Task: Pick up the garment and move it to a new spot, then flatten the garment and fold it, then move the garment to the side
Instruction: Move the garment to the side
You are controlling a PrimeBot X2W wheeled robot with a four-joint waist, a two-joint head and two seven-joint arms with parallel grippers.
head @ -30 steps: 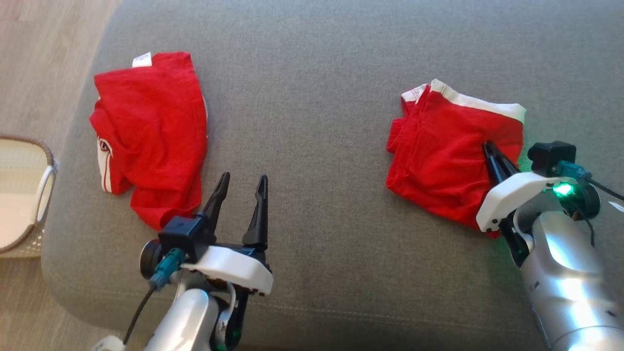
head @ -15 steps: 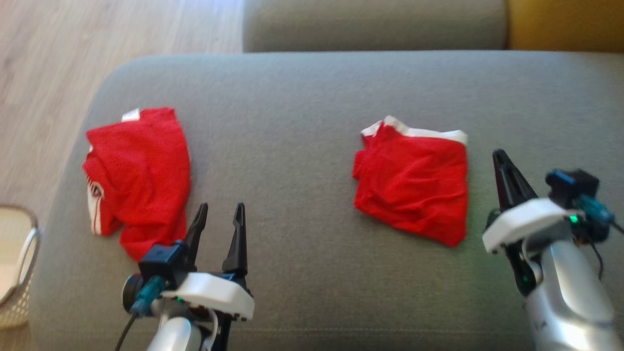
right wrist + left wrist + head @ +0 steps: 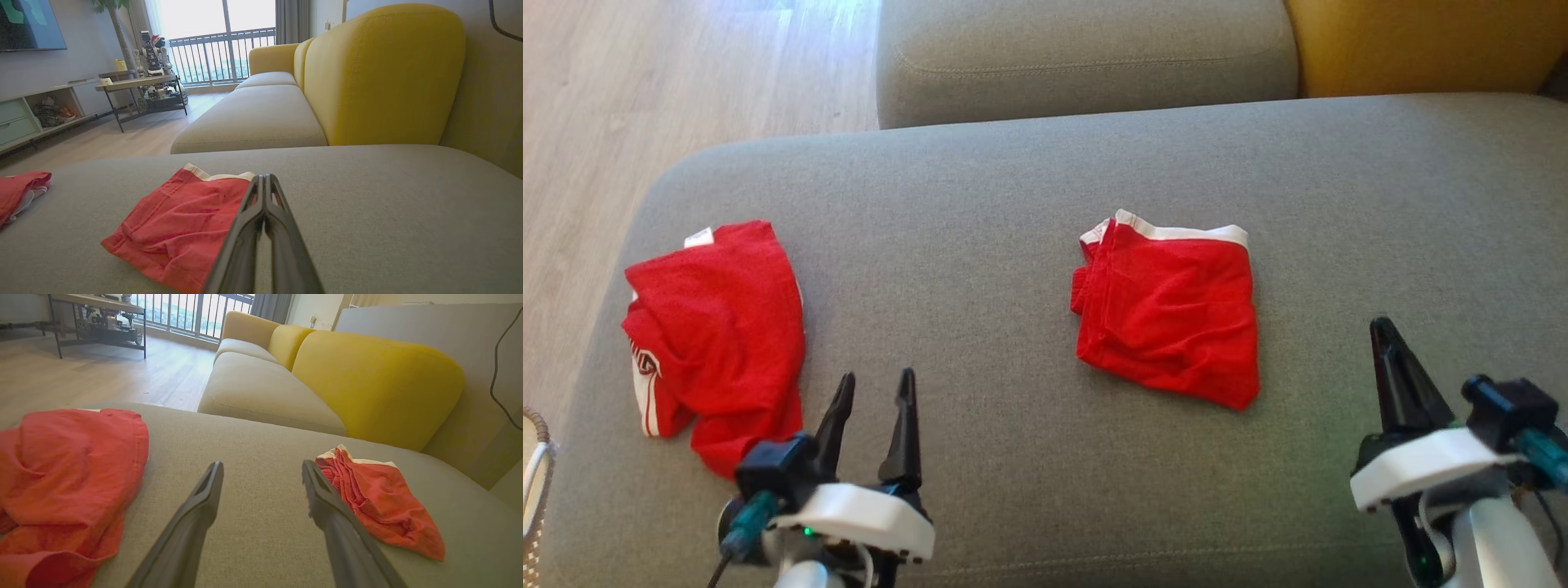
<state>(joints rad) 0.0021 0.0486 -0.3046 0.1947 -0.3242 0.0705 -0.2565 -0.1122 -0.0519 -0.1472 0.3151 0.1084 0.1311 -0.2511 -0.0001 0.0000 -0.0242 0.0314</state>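
Note:
A folded red garment (image 3: 1168, 314) with a white waistband lies flat on the grey sofa cushion (image 3: 1013, 204), right of the middle. In the wrist views the folded garment (image 3: 380, 498) (image 3: 184, 220) rests with nothing on it. My right gripper (image 3: 1380, 327) is shut and empty, standing apart from the garment's lower right corner; its own view shows the right gripper (image 3: 264, 177) with fingers pressed together. My left gripper (image 3: 877, 377) is open and empty near the front edge, its fingers spread wide in the left wrist view (image 3: 262, 465).
A second, crumpled red garment (image 3: 719, 327) (image 3: 69, 457) lies at the cushion's left end, beside my left gripper. A woven basket (image 3: 533, 474) stands on the wooden floor (image 3: 645, 82) at the far left. Behind are another grey seat (image 3: 1078, 49) and a yellow backrest (image 3: 1421, 41).
The head view has shifted and takes in more of the sofa behind. My right gripper, which lay on the folded garment, has drawn off it to the right. The left gripper stays open.

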